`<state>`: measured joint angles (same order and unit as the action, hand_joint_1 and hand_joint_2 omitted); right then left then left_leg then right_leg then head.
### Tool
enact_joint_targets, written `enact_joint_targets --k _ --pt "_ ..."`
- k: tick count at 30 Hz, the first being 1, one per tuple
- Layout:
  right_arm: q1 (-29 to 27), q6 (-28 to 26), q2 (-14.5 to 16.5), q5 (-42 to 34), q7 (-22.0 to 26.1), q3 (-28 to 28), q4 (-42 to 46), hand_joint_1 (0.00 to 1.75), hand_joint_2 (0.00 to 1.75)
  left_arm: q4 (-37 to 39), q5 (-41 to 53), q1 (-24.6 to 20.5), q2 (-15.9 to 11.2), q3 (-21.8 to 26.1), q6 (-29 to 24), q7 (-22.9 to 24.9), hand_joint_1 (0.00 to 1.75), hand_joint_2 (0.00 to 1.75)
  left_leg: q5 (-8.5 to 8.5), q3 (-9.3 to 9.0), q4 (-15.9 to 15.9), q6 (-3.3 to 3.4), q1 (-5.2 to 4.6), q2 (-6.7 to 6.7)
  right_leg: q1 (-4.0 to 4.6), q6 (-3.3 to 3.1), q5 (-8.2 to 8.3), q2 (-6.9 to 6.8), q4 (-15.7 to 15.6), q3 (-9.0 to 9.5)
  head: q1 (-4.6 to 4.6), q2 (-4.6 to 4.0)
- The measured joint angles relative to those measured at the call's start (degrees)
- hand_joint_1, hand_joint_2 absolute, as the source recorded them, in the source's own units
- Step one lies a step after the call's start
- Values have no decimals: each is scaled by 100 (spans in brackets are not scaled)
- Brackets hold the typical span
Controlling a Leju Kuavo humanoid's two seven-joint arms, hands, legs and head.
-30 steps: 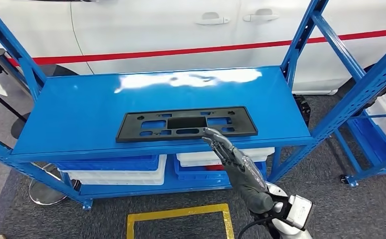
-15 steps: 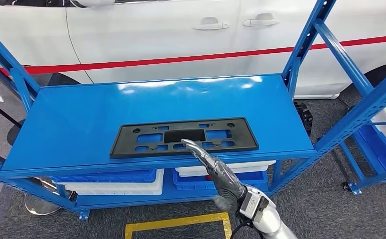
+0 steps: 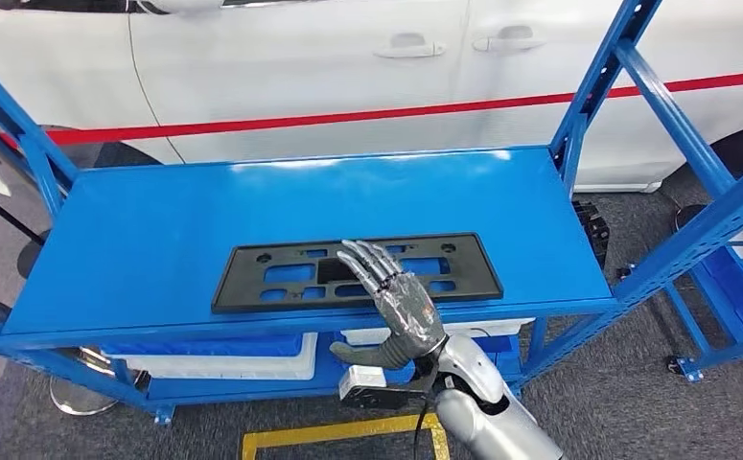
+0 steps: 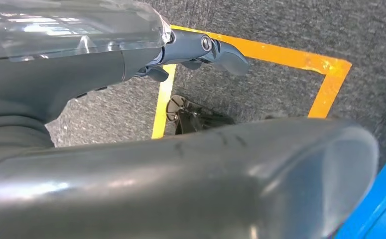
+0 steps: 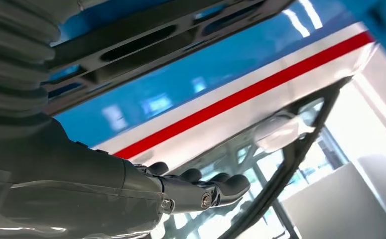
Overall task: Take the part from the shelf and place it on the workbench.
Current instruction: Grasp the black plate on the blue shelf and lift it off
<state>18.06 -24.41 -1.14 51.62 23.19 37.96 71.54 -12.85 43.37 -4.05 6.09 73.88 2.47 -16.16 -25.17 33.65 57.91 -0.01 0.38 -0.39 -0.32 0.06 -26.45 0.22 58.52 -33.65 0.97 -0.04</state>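
— One part [image 3: 348, 271]: what's it like?
— Flat black plate with cut-outs, lying near the shelf [image 3: 156, 230] front edge; right hand [image 3: 391, 297] over it (fingers spread, holding nothing); left hand [image 4: 131, 124] unclear.

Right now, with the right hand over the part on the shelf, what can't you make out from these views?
- Head view: whether the right hand touches the black part; the hand covers the part's middle.
- Head view: what the bins below hold; the shelf top hides them.
- Left wrist view: whether the left hand is open; its own thumb blocks most of it.
- Right wrist view: the part is cut off by the frame edge.
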Motion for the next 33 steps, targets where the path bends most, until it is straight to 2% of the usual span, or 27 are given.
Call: enact_joint_targets --k 2,3,4,6,7,8,9,10,12,13,14,17,18,20,22,23,24,25,26,28,29,33 --pt "93 -209 87 337 -175 100 -257 0 175 0 22 -6 -2 0 6 -14 0 0 -30 -3 12 -71 15 2 -8 -71 22 9 -31 11 0 0" --pt "143 -274 135 498 -252 146 -378 0 175 0 36 -10 -3 0 8 -22 0 0 -110 36 120 -100 22 3 -15 -110 34 8 -55 26 1 0" --pt "188 -315 189 666 -325 193 -501 0 175 0 55 -13 -4 0 9 -27 0 0 -251 131 346 -127 27 4 -24 -142 42 3 -76 42 2 0" --pt "243 -352 274 960 -445 286 -736 0 175 0 90 -14 -5 -1 10 -32 0 0 -618 466 1076 -160 32 6 -13 -181 37 -9 -82 53 4 0" --pt "251 -360 308 1073 -489 333 -851 0 175 0 101 -10 -5 -1 11 -32 0 0 -739 629 1411 -169 34 6 -2 -188 33 -13 -80 54 4 0" --pt "253 -364 333 1151 -516 375 -951 0 175 0 108 -4 -5 -2 11 -32 0 0 -760 718 1584 -170 33 6 9 -194 29 -15 -79 57 4 0" --pt "255 -369 359 1214 -537 413 -1042 0 175 0 110 2 -8 -2 10 -32 0 0 -670 700 1537 -161 32 7 19 -198 24 -14 -77 65 4 0" --pt "261 -376 388 1274 -552 445 -1121 0 175 0 113 4 -11 -2 8 -33 0 0 -486 568 1263 -140 30 7 27 -199 17 -9 -75 78 4 0" --pt "287 -405 451 1396 -599 492 -1247 0 175 0 121 3 -24 -2 -2 -38 0 0 -130 167 448 -74 12 7 49 -184 -4 2 -66 101 4 0" --pt "304 -428 480 1457 -631 510 -1302 0 175 0 126 0 -30 -2 -7 -43 0 0 -43 25 161 -43 -1 6 57 -167 -12 6 -61 101 3 0" --pt "322 -456 508 1512 -669 525 -1355 0 175 0 137 -2 -34 -2 -11 -46 0 0 -23 -46 10 -19 -16 4 62 -145 -16 8 -57 96 3 0" --pt "382 -559 583 1663 -791 559 -1516 0 175 0 168 2 -33 -2 -15 -52 0 0 -9 -73 -66 52 -13 5 62 -58 -32 12 -49 92 1 -1" --pt "414 -602 607 1701 -826 565 -1573 0 175 0 172 3 -32 -2 -16 -55 0 0 8 -89 -96 85 4 10 61 -27 -99 11 35 60 -3 -1" --pt "485 -708 648 1764 -889 572 -1703 0 175 0 180 -4 -31 -2 -20 -62 0 0 30 -113 -137 132 27 22 39 25 -395 7 534 -165 -9 -1" --pt "532 -826 683 1812 -950 573 -1857 0 175 0 189 -7 -37 -2 -25 -67 0 0 28 -112 -136 147 26 23 5 64 -720 5 1289 -544 -10 0" --pt "546 -880 704 1834 -987 573 -1936 0 175 0 198 -6 -39 -2 -27 -67 0 0 24 -113 -132 145 25 21 -12 79 -763 3 1522 -673 -11 0" --pt "565 -925 730 1862 -1022 573 -2010 0 175 0 207 -5 -41 -2 -29 -68 0 0 18 -116 -127 140 26 19 -26 88 -692 0 1545 -704 -11 0" --pt "594 -959 760 1891 -1053 572 -2073 0 175 0 216 -3 -41 -2 -30 -69 0 0 8 -125 -119 130 27 16 -38 89 -518 -5 1338 -619 -11 0" --pt "632 -986 795 1918 -1087 572 -2127 0 175 0 221 -4 -41 -2 -31 -72 0 0 -5 -136 -108 115 27 13 -47 81 -287 -10 954 -441 -13 0" --pt "717 -1016 864 1969 -1139 571 -2204 0 175 0 225 -8 -40 -2 -31 -77 0 0 -37 -145 -79 70 10 9 -36 43 -5 -16 235 -93 -11 0" --pt "750 -1026 895 2008 -1172 571 -2236 0 175 0 230 -10 -42 -2 -31 -79 0 0 -49 -141 -68 40 -1 8 -27 21 39 -14 45 -8 -8 0" --pt "840 -1055 989 2322 -1397 571 -2383 0 175 0 275 -11 -56 -3 -31 -80 0 0 -120 -112 -3 -99 24 12 -11 -112 52 -5 -57 18 -4 0"
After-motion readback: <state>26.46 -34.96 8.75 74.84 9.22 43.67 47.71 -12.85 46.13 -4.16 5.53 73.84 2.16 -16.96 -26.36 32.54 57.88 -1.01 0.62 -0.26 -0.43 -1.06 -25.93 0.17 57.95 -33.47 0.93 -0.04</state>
